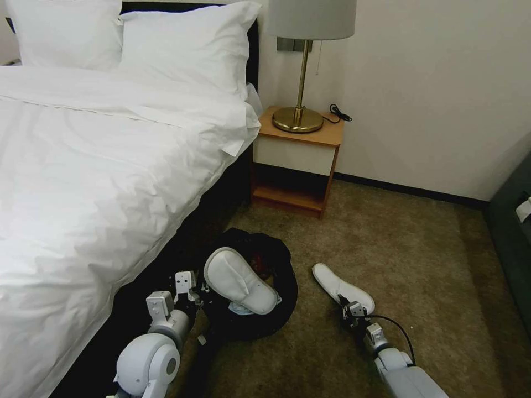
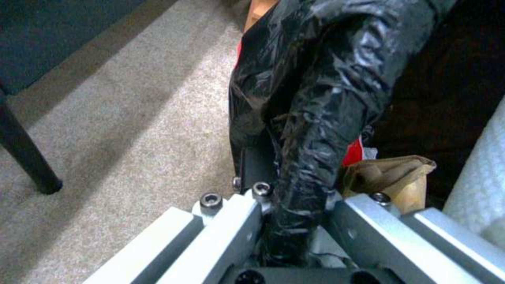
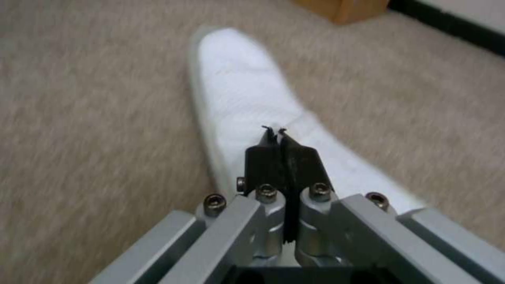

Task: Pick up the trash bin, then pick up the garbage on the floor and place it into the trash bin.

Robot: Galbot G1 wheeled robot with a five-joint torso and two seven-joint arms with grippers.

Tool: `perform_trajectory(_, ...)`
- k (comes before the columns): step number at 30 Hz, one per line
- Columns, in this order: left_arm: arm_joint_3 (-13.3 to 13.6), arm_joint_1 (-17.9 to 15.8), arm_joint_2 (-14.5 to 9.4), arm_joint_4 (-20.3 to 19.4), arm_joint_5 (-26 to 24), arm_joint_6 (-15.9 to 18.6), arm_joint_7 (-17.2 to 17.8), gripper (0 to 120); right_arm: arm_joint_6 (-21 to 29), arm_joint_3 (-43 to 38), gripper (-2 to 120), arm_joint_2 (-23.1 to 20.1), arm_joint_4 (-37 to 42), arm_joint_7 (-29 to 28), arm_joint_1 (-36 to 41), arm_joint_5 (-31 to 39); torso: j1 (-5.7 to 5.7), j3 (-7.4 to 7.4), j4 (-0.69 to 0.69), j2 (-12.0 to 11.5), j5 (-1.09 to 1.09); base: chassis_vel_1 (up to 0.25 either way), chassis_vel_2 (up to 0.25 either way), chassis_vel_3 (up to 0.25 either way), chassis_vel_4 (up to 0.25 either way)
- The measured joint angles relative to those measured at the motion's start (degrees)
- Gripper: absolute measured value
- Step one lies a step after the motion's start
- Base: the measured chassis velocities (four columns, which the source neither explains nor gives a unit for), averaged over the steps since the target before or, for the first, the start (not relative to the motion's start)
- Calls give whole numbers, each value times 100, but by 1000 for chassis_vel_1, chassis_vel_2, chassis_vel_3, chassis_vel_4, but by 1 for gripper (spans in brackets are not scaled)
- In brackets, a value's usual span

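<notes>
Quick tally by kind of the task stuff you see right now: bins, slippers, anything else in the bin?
Trash bin: 1, its bag rim clamped in the left gripper
White slippers: 2, one resting on the bin, one pinched in the shut right gripper
Brown paper bag: 1, inside the bin
Red litter: at least 1 piece, too hidden to count
Total: 5 or more
</notes>
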State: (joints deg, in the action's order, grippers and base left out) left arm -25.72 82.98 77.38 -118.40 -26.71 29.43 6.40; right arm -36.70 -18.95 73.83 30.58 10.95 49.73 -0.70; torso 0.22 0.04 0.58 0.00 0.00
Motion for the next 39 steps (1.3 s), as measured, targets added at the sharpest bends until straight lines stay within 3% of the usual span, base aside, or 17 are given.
perform_trajectory(18,101,-117,2,173,24,-42,-13,0,120,49,0,-320,1337,-248,330,328,0,0,1,0,0,0,0,0,0)
perform_trajectory(39,135,-180,10,239,33,-45,-28,0,120,-7,0,-289,1419,-281,463,324,0,0,1,0,0,0,0,0,0)
